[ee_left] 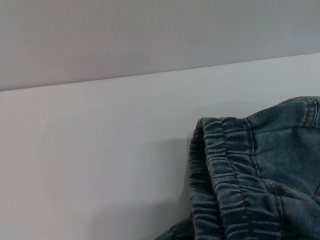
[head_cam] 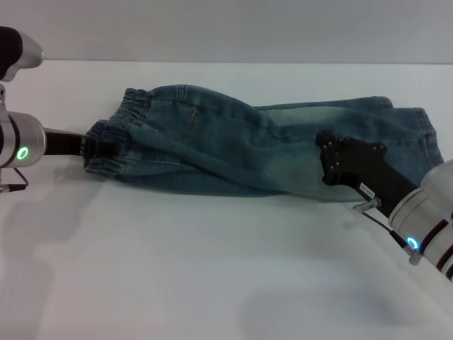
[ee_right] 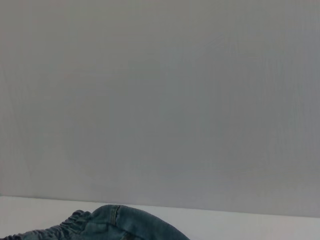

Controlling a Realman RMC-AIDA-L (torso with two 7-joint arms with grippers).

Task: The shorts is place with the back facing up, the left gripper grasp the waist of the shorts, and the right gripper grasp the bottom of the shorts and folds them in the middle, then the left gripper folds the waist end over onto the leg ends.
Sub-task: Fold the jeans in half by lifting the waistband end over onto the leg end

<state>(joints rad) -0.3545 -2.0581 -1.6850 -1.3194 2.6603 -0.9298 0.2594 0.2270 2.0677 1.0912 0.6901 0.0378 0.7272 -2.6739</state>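
**Both grippers at the denim shorts, one at each end**

The left gripper (head_cam: 98, 147) sits at the waist of the shorts (head_cam: 113, 138), its black fingers pushed into the gathered elastic band, which bunches up around them; it appears closed on that band, though the fingertips themselves are hidden in the cloth. Its silver arm with the green dot reaches in from the robot's left side.

The right gripper (head_cam: 333, 152) hovers over the legs of the garment, a black wedge held above the faded denim short of the hems. Whether its fingers are apart or together cannot be told. Its arm, with a cyan dot, comes in from the near right.

The shorts (head_cam: 233, 145) lie stretched across the white table (head_cam: 212, 269), waist toward the robot's left, the leg ends (head_cam: 428, 134) toward its right. The fabric is rumpled, with a fold ridge running diagonally through the middle.

The left wrist view shows the puckered waistband (ee_left: 225, 175) close up on the table.
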